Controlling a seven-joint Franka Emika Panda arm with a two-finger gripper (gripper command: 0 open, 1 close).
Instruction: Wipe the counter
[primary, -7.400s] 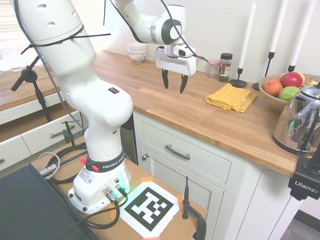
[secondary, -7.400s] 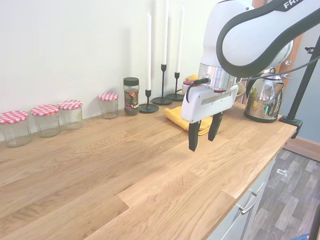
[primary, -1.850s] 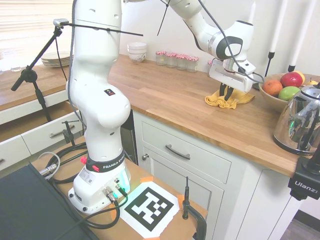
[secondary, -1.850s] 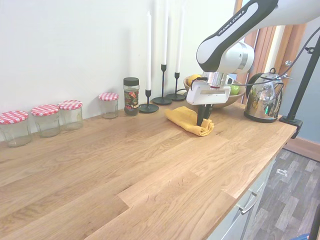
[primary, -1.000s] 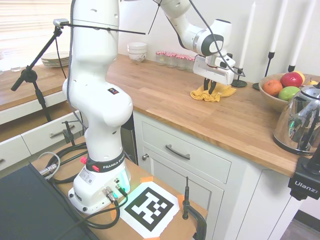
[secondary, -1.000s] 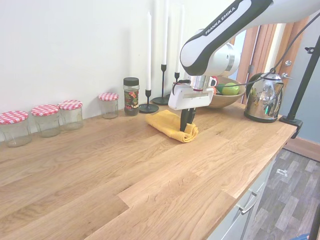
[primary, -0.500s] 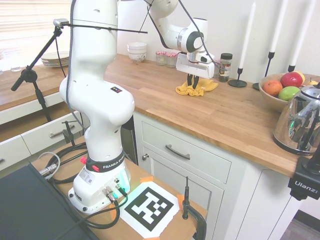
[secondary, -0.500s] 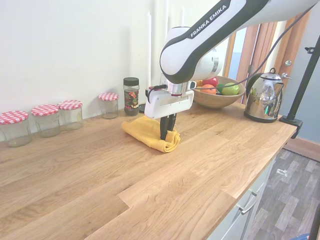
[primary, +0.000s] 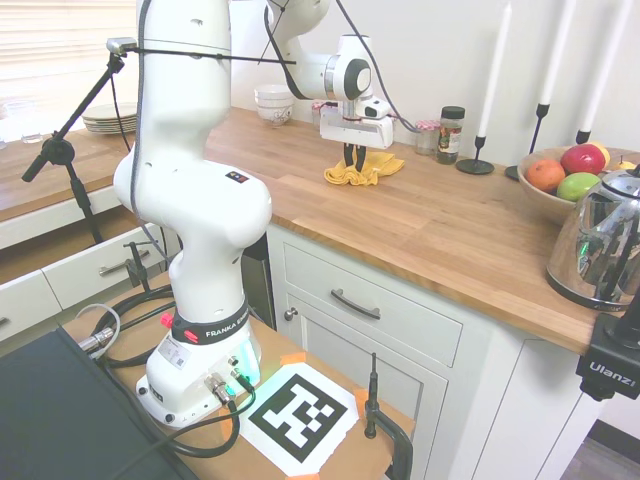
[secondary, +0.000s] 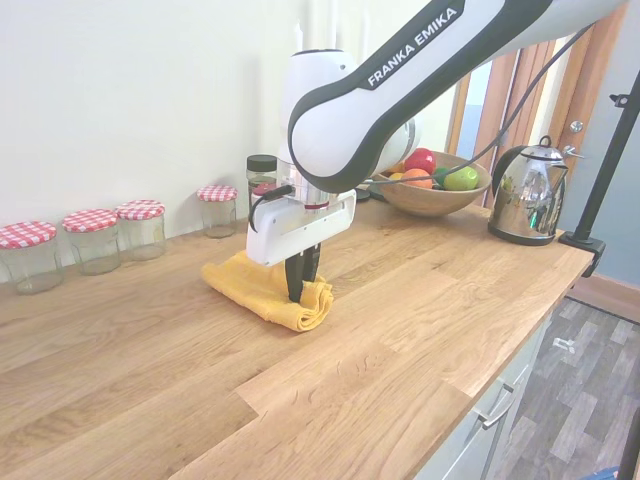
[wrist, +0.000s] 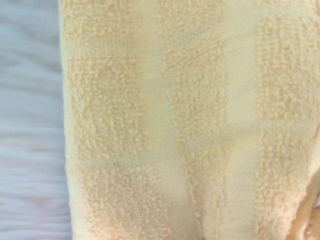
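Note:
The counter (primary: 440, 230) (secondary: 400, 310) is a long honey-brown butcher-block top over white cabinets. A folded yellow cloth (primary: 375, 168) (secondary: 255, 285) (wrist: 180, 120) lies bunched on it, filling the wrist view. My gripper (primary: 354, 166) (secondary: 299, 295) points straight down with its dark fingers shut on the cloth's near folded edge, pressing it onto the wood. In the second exterior view the cloth sits just in front of the spice jar (secondary: 261, 177) and the nearest red-lidded jar (secondary: 217, 209).
Several red-checked jars (secondary: 90, 238) line the wall. Candlesticks (primary: 478, 160), a fruit bowl (primary: 560, 180) (secondary: 430, 185) and a metal kettle (primary: 605, 250) (secondary: 524, 205) stand at the far end. Stacked white bowls (primary: 274, 104) sit at the other end.
The gripper, shut on the yellow cloth, has dragged it along the counter away from the fruit bowl and toward the jars, past the candlesticks and spice jar.

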